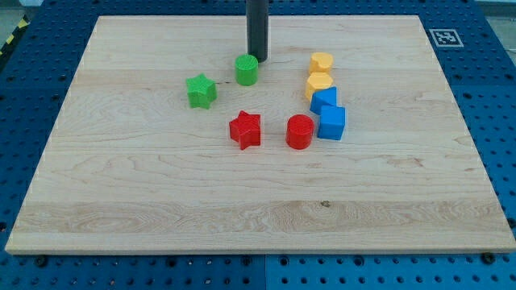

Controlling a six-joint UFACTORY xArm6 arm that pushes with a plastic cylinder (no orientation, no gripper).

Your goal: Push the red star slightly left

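The red star (245,130) lies near the middle of the wooden board (161,201). My tip (258,60) stands toward the view's top, just right of and touching or nearly touching the green cylinder (247,70). It is well above the red star, with the green cylinder between them. A red cylinder (299,131) sits just to the right of the red star, apart from it.
A green star (201,90) lies up and left of the red star. At the right stand two yellow blocks (321,63) (319,83) and two blue blocks (324,101) (331,123) in a tight column. A marker tag (444,37) sits beyond the board's top right corner.
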